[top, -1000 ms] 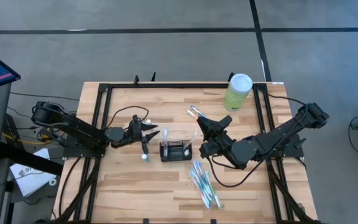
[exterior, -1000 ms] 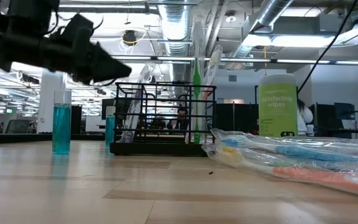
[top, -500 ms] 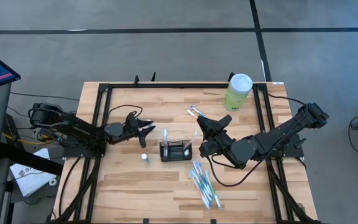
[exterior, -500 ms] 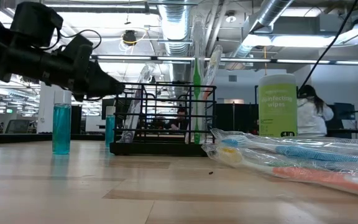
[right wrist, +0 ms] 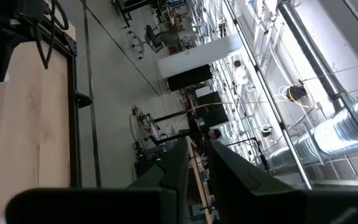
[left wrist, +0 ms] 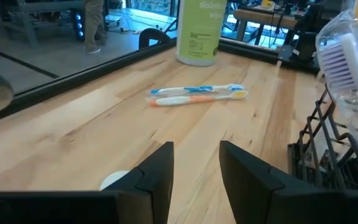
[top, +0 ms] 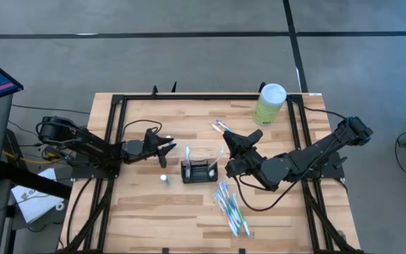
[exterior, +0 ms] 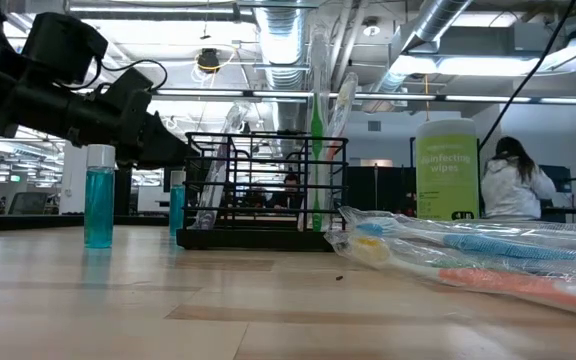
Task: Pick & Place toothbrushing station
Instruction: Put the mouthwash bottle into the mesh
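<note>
The toothbrushing station, a low black wire-mesh holder [top: 198, 171], stands mid-table on its base, with toothbrushes upright in it [exterior: 316, 160]. My left gripper [top: 169, 145] hovers open to the holder's left, above the table and level, with nothing between its fingers [left wrist: 196, 149]. A small blue bottle with a white cap [top: 164, 179] stands just nearer than it, untouched. My right gripper [top: 231, 138] hangs high at the holder's right, its fingers [right wrist: 197, 152] a narrow gap apart and empty.
Several packaged toothbrushes [top: 231, 208] lie near the front, right of the holder. Two loose toothbrushes [top: 222, 127] lie behind it. A pale-green wipes canister [top: 270, 104] stands at the far right. A second blue bottle [exterior: 177, 208] shows by the holder's left end.
My left gripper has sunk lower and drawn back a little toward the table's left edge, rolling slightly, its fingers still apart. The blue bottle and the holder have stayed where they were.
</note>
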Tool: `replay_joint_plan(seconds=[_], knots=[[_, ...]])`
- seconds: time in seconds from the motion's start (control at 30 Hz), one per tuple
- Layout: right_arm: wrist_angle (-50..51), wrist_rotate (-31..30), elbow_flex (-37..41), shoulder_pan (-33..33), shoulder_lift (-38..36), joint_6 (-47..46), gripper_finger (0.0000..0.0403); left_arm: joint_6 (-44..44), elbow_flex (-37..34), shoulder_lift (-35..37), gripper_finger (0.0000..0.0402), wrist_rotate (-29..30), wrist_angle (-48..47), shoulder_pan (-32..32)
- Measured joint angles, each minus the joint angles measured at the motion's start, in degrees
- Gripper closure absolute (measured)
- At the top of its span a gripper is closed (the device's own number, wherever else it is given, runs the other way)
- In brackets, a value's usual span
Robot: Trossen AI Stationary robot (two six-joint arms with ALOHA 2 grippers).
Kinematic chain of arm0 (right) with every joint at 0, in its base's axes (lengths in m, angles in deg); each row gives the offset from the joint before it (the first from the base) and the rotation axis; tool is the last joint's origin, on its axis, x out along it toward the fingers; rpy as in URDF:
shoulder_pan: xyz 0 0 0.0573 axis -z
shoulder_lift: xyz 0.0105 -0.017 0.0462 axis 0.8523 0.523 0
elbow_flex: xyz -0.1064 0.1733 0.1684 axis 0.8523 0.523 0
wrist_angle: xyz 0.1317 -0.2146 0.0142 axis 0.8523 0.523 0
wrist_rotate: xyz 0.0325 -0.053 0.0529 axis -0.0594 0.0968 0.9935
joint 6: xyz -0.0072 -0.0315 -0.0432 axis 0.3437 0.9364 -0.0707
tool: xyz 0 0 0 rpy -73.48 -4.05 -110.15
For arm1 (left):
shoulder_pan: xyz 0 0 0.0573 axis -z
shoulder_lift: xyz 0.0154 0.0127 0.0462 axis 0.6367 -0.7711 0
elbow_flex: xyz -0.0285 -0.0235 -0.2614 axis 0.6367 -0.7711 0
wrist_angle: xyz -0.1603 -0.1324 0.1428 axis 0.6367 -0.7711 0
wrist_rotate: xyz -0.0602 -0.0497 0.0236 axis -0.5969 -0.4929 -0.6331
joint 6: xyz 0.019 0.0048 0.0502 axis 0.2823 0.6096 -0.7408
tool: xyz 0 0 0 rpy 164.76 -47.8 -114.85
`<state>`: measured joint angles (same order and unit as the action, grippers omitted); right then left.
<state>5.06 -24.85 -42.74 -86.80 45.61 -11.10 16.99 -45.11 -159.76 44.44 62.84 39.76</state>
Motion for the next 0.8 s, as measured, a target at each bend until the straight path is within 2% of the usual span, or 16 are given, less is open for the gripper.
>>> replay_joint_plan(seconds=[0.2, 0.8], knots=[[0.02, 0.0, 0.0, 0.0, 0.0, -0.05, 0.0349, -0.17, 0.01, 0.0, 0.028, 1.58, -3.05, 0.0], [0.02, 0.02, 0.0, 0.0, 0.0, -0.05, 0.0349, -0.21, 0.01, 0.0, 0.028, 2.1, -4.0, -0.67]])
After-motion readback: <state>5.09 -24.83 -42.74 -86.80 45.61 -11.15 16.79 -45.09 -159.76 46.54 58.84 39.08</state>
